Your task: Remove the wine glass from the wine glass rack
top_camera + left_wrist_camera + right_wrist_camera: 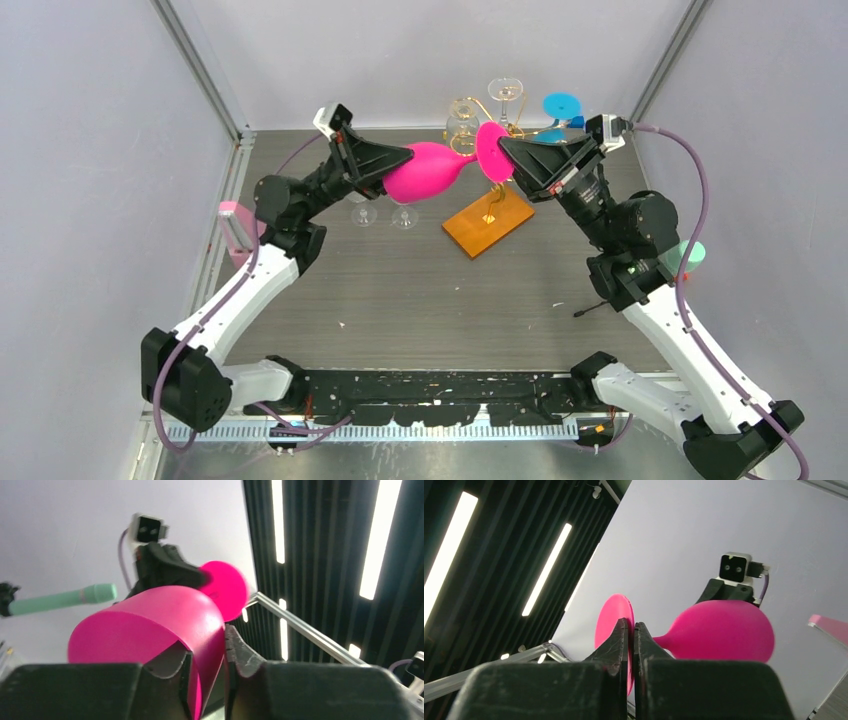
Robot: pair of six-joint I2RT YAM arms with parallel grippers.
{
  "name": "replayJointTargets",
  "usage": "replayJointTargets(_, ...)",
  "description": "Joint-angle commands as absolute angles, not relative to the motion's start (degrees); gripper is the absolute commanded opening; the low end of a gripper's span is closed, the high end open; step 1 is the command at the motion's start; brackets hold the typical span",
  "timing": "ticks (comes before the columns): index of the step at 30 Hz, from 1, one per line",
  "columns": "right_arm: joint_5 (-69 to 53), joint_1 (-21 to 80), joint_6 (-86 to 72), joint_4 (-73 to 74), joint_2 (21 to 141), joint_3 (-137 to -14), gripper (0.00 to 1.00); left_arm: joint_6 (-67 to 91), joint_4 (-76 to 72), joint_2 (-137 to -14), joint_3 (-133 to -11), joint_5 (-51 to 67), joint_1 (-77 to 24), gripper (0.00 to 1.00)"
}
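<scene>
Left wrist: left hand [209, 655] closing on wine glass [150, 625] rim; right hand [200, 575] clamps foot; stem hidden.

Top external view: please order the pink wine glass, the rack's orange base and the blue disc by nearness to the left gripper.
1. The pink wine glass, between the left gripper's closing fingers.
2. The orange base, in the middle.
3. The blue disc, back right.

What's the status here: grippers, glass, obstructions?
Left gripper closing on pink wine glass at bowl rim; right gripper shut on its foot. Glass sideways, aloft, before wine glass rack. Nothing blocking seen.
</scene>
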State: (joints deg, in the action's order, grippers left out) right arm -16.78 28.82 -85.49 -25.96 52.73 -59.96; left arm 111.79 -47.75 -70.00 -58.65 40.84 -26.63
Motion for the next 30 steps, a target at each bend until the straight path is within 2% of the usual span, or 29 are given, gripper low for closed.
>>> replayJointTargets(1,-11.14,28.56,-84.96,-27.82,53.03,-56.69,0.0,111.8,-55.31,-67.55,-58.83,41.38,-26.98,0.07)
replayJointTargets(2,-10.21,28.56,-85.49,-28.24,52.79,-56.21,0.0,111.75,-55.8,-67.29,-58.64,41.05,-26.98,0.02)
replayJointTargets(3,-9.76,28.56,-85.68,-28.79,52.63,-55.45,0.0,111.6,-56.02,-66.99,-58.5,40.76,-26.98,0.0)
replayJointTargets(9,-7.92,28.59,-85.6,-28.22,51.99,-54.67,0.0,108.87,-55.67,-65.34,-58.9,40.64,-26.96,0.0)
replayJointTargets(11,-7.56,28.57,-85.1,-27.43,51.8,-54.71,0.03,107.46,-55.07,-64.91,-59.32,40.92,-26.9,0.0)
replayJointTargets(13,-7.05,28.55,-84.07,-26.0,51.36,-54.92,0.15,105.37,-52.94,-64.35,-59.78,41.6,-26.85,0.0)
replayJointTargets(14,-6.53,28.56,-83.61,-24.25,51.17,-55.21,0.31,103.72,-51.56,-63.99,-60.23,42.0,-26.81,0.0)
replayJointTargets(15,-6.12,28.54,-82.36,-23.24,50.52,-55.34,0.39,101.72,-49.48,-63.49,-60.69,42.42,-26.69,0.0)
replayJointTargets(17,-3.68,28.56,-80.46,-20.21,49.17,-55.53,0.64,95.13,-43.42,-61.79,-62.1,43.37,-26.19,0.0)
replayJointTargets(19,-1.11,28.56,-78.04,-16.87,47.55,-55.66,0.72,86.96,-33.44,-59.85,-64.18,44.24,-25.32,0.0)
replayJointTargets(22,3.91,28.56,-74.3,-7.69,44.81,-57.16,0.73,71.28,-12.25,-57.16,-69.73,45.58,-23.52,0.0)
replayJointTargets(23,5.7,28.56,-73.4,-3.9,44.38,-58.26,0.74,65.02,-0.88,-56.43,-72.1,44.84,-23.13,0.0)
replayJointTargets(26,9.43,28.56,-69.78,3.45,42.45,-59.99,0.74,45.23,25.19,-55.04,-79.93,38.84,-22.85,0.0)
replayJointTargets(30,12.1,28.56,-67.97,6.44,40.03,-59.78,0.74,27.85,46.92,-55.78,-85.2,29.22,-22.85,0.0)
